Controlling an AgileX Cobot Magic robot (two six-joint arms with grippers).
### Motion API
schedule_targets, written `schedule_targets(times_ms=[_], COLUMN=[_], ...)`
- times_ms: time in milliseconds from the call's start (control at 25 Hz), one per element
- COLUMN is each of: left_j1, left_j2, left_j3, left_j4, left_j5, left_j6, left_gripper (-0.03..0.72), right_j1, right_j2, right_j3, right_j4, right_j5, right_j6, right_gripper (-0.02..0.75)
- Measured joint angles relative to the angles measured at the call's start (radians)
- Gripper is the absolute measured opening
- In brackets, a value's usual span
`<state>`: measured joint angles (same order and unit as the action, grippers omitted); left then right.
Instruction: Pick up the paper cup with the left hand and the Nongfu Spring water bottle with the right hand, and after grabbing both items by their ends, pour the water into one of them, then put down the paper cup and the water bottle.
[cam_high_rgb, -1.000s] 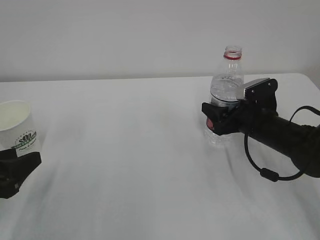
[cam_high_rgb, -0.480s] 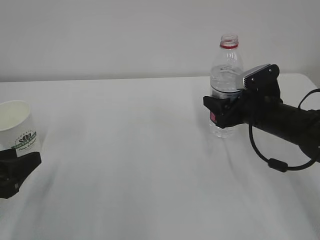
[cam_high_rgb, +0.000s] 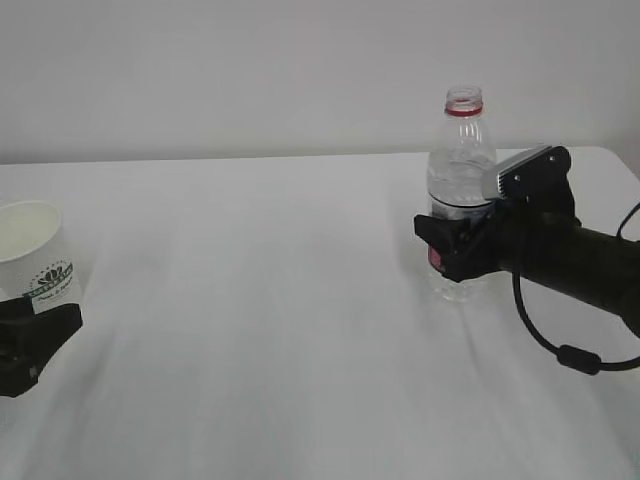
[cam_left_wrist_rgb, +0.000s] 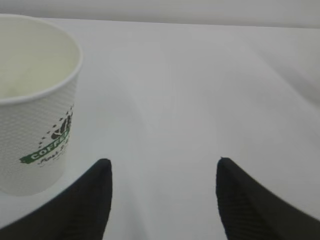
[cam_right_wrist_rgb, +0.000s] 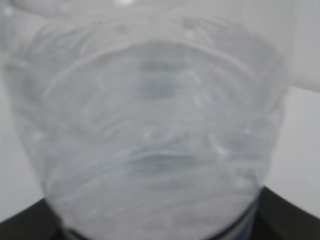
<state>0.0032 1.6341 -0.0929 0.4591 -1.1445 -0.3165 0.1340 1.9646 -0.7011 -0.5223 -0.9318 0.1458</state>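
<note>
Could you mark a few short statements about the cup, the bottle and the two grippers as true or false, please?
1. The bottle has no cap on. True.
2. The left gripper is clamped around the paper cup. False: the cup stands beside its left finger, outside the open jaws.
3. The right gripper is around the bottle's middle. True.
4. The bottle lies on its side on the table. False: it is upright.
5. The cup is tipped over. False: it stands upright.

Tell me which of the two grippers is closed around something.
The right gripper: its jaws clamp the water bottle at the label. The left gripper stands open beside the paper cup, holding nothing.
</note>
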Motion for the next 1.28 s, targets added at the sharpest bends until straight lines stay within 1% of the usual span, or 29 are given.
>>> schedule_targets(times_ms=[120, 440, 840, 1120, 1280], left_j1=[0.000, 0.000, 0.000, 0.000, 0.000], left_j2=[0.000, 0.000, 0.000, 0.000, 0.000], left_j3=[0.000, 0.000, 0.000, 0.000, 0.000], left_j4=[0.000, 0.000, -0.012, -0.016, -0.061], left_j5=[0.000, 0.000, 0.000, 0.000, 0.000], left_j6=[0.000, 0.000, 0.000, 0.000, 0.000], left_gripper=[0.467, 0.467, 0.467, 0.467, 0.467], right_j1=[0.000, 0.000, 0.000, 0.000, 0.000], right_j2=[-0.027, -0.134, -0.226, -0.254, -0.254], right_j3=[0.050, 0.118, 0.181, 0.188, 0.188], right_j4=[0.028, 0.079, 0.098, 0.106, 0.102], right_j5=[-0.009, -0.027, -0.028, -0.024, 0.012], right_j6=[-0.004, -0.021, -0.023, -0.025, -0.027], right_gripper=[0.487, 0.487, 0.487, 0.486, 0.486])
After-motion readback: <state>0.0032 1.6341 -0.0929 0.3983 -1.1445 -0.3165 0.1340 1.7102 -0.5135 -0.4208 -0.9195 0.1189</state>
